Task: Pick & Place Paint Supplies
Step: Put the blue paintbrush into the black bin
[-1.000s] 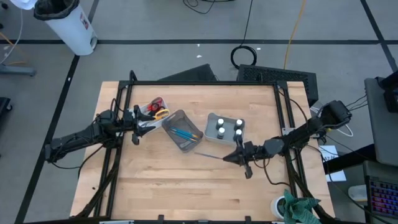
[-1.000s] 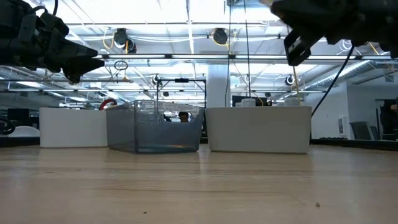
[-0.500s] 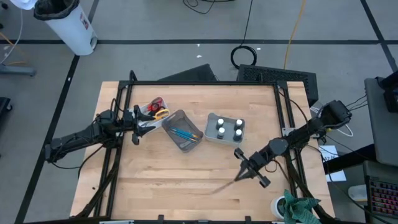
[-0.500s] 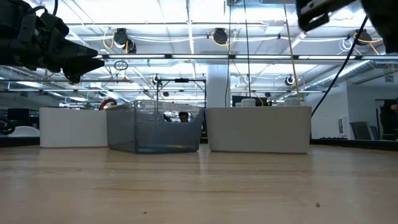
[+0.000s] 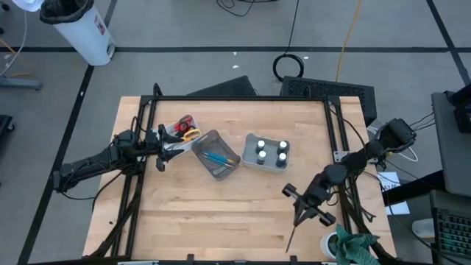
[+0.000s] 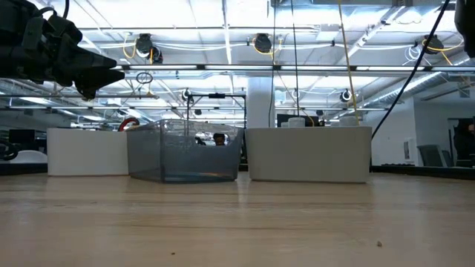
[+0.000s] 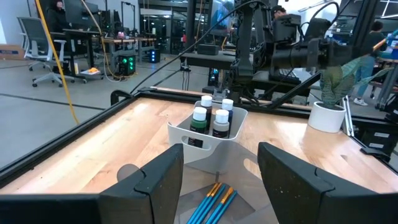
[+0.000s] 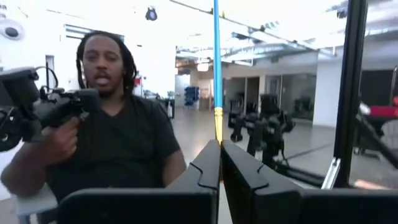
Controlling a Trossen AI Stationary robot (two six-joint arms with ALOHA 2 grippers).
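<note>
Since a second ago, left gripper (image 5: 163, 147) unmoved, jaws half-spread, empty, over white scissors bin. Right gripper (image 5: 300, 208) has swung back toward table's near edge, pinched on thin blue-handled brush (image 8: 216, 65); handle points away from bin, which lies far-left.

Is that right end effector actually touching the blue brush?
Touching. The right wrist view shows the right end effector shut on the blue brush, which rises from between its fingers.

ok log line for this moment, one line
left gripper: open, over white scissors bin | right gripper: shut on blue brush, near table's front-right edge
</note>
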